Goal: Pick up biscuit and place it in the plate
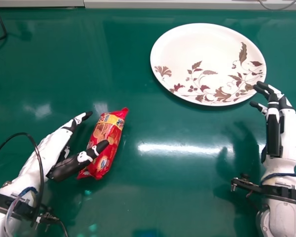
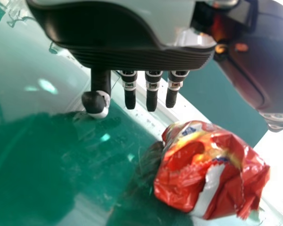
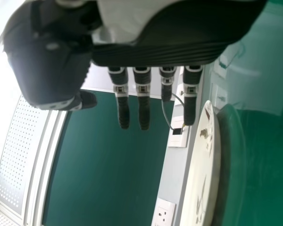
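Left hand (image 1: 71,167), biscuit (image 1: 107,132) partly behind it.

your left hand (image 1: 50,149) and right hand (image 1: 289,129) wear white shells, with black fingers (image 2: 152,100) ringed by pale bands. black brackets (image 1: 281,193) and blue cords (image 1: 27,190) cross your forearms (image 1: 281,210); a black cable (image 1: 41,170) loops over the left one.
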Controlling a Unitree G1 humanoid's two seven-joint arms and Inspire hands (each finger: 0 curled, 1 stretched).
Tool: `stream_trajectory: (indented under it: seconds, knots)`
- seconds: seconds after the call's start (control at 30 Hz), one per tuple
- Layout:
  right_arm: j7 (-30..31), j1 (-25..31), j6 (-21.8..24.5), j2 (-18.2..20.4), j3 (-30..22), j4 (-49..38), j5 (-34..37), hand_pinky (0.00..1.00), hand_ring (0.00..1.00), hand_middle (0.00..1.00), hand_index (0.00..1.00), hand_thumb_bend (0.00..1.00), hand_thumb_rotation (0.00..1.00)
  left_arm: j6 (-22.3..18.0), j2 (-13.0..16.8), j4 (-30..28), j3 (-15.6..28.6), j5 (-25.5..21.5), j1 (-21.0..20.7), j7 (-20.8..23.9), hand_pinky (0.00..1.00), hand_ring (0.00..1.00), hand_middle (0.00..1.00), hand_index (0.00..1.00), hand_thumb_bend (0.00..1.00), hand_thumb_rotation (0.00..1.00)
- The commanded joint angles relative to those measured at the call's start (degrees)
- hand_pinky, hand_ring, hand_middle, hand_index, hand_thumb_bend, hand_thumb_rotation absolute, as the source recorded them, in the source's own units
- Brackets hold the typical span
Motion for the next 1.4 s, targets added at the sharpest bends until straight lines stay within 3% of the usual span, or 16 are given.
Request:
stream_trajectory:
  seconds: [0.0, 0.17, 0.33, 0.6, 0.97, 1.2, 1.37]
  knots:
    - [-0.1, 1.2, -0.2, 0.2, 0.1, -0.6, -0.1, 0.73, 0.78, 0.8, 0.79, 0.32, 0.16, 3.3, 1.0, -1.4, -1.2, 0.8, 1.8, -3.1, 0.0, 1.0, 1.0, 1.0, 1.0, 0.55]
    - [-0.2, 1.1, -0.5, 0.2, 0.1, -0.5, 0.0, 0.72, 0.78, 0.79, 0.79, 0.33, 0.18, 5.4, 2.1, -2.8, -1.7, 2.5, 2.4, -5.0, 0.0, 0.91, 1.0, 1.0, 1.0, 0.58]
    - [-0.2, 1.7, 0.0, 0.2, 0.2, -1.0, -0.5, 0.73, 0.78, 0.79, 0.79, 0.33, 0.22, 8.9, 3.4, -4.6, -2.4, 5.2, 2.3, -7.2, 0.0, 0.94, 1.0, 1.0, 1.0, 0.61]
    - [-0.1, 2.5, 0.0, 0.4, 0.4, -1.7, -0.6, 0.73, 0.78, 0.8, 0.8, 0.33, 0.21, 11.2, 3.6, -4.8, -4.4, 10.8, 2.2, -8.2, 0.17, 0.84, 0.99, 1.0, 1.0, 0.7]
    - [-0.2, 3.3, -0.8, 0.7, 0.7, -1.9, -0.7, 0.73, 0.78, 0.8, 0.8, 0.32, 0.21, 12.6, 3.3, -5.5, -5.3, 13.9, 3.2, -8.7, 0.17, 0.81, 1.0, 1.0, 1.0, 0.74]
    - [-0.4, 3.3, -2.9, 0.3, 0.3, -1.8, -1.1, 0.73, 0.79, 0.81, 0.81, 0.31, 0.2, 13.5, 3.9, -5.9, -5.4, 17.1, 3.7, -10.0, 0.25, 0.7, 0.89, 1.0, 1.0, 0.76]
    - [0.4, 3.3, -3.5, -0.3, -0.1, -2.8, -0.4, 0.73, 0.79, 0.82, 0.81, 0.3, 0.18, 14.7, 4.2, -6.1, -6.0, 20.9, 3.6, -12.5, 0.26, 0.74, 0.87, 1.0, 1.0, 0.78]
